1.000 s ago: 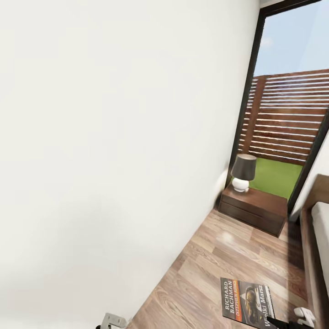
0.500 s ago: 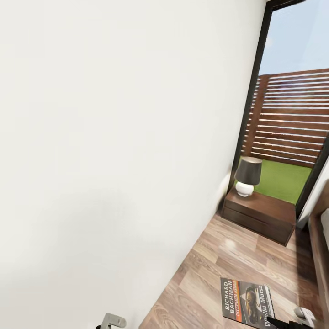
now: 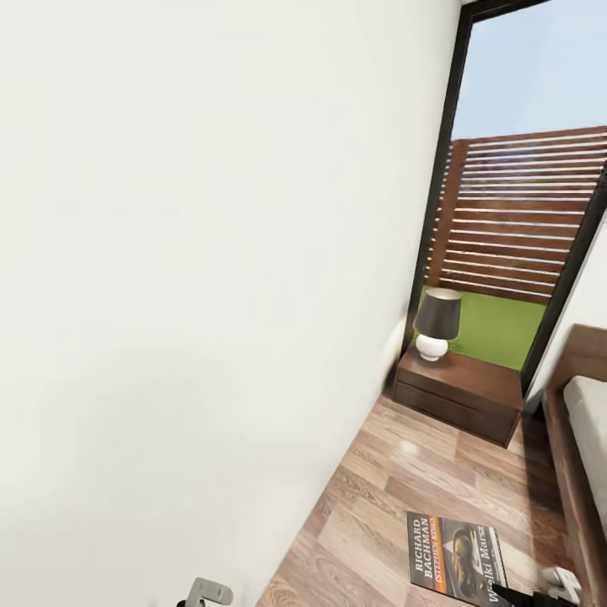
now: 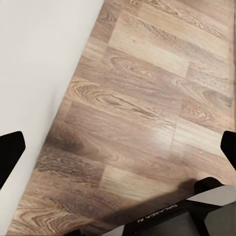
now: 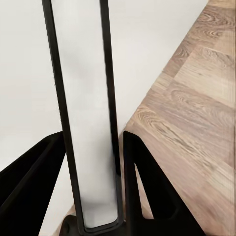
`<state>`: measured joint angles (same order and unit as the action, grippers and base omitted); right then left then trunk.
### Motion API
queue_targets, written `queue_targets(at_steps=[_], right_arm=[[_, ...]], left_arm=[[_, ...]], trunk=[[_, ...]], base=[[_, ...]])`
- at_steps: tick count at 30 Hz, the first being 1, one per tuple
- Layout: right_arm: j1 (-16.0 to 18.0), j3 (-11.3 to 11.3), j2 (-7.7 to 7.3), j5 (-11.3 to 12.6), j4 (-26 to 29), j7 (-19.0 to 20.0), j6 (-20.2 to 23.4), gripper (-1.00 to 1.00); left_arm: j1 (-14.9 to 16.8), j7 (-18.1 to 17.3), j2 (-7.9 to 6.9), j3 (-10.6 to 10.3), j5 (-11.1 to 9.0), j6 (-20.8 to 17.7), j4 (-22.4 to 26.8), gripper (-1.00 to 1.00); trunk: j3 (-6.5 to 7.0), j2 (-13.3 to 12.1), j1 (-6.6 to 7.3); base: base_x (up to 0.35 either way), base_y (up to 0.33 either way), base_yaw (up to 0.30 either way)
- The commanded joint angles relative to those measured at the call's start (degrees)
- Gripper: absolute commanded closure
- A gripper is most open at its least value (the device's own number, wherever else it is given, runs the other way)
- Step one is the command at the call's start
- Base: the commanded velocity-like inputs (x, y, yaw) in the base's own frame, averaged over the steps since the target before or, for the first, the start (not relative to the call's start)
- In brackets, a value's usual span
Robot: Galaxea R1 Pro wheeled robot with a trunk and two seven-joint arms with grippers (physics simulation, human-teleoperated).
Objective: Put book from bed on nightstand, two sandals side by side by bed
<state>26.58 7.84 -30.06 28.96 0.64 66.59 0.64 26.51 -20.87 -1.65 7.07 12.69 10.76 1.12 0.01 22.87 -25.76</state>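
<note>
The right gripper [image 5: 93, 147] pinches the book [image 3: 456, 568] edge-on between its black fingers, cover showing at five o'clock in the head view; the nightstand [image 3: 459, 392] with a lamp [image 3: 437, 324] stands at three o'clock; the left gripper [image 4: 118, 147] is spread wide over the floor [image 4: 142, 98]

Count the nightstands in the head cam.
1. The nightstand stands against the white wall in front of the window, a lamp on its top, across the floor from the bed. Another may sit out of frame.
</note>
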Motion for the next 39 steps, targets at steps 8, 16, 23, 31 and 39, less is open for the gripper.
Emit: queue_targets(at_steps=[8, 16, 23, 31, 39], right_arm=[[0.0, 0.2, 0.00, 0.5, 0.0, 0.1, 0.1, 1.00], [0.0, 0.2, 0.00, 0.5, 0.0, 0.1, 0.1, 1.00], [0.0, 0.2, 0.00, 0.5, 0.0, 0.1, 0.1, 1.00], [0.0, 0.2, 0.00, 0.5, 0.0, 0.1, 0.1, 1.00], [0.0, 0.2, 0.00, 0.5, 0.0, 0.1, 0.1, 1.00]], left_arm=[[0.0, -0.1, -0.02, 0.5, 0.6, 0.2, 0.0, -1.00], [0.0, -0.1, -0.02, 0.5, 0.6, 0.2, 0.0, -1.00], [0.0, -0.1, -0.02, 0.5, 0.6, 0.2, 0.0, -1.00], [0.0, -0.1, -0.02, 0.5, 0.6, 0.2, 0.0, -1.00], [0.0, -0.1, -0.02, 0.5, 0.6, 0.2, 0.0, -1.00]], trunk=[[-0.02, 0.0, -0.02], [-0.02, 0.0, -0.02], [-0.02, 0.0, -0.02], [-0.02, 0.0, -0.02], [-0.02, 0.0, -0.02]], base=[[0.001, 0.000, -0.259], [0.000, 0.000, -0.271], [0.000, 0.000, -0.280], [0.000, 0.000, -0.282], [0.000, 0.000, -0.282]])
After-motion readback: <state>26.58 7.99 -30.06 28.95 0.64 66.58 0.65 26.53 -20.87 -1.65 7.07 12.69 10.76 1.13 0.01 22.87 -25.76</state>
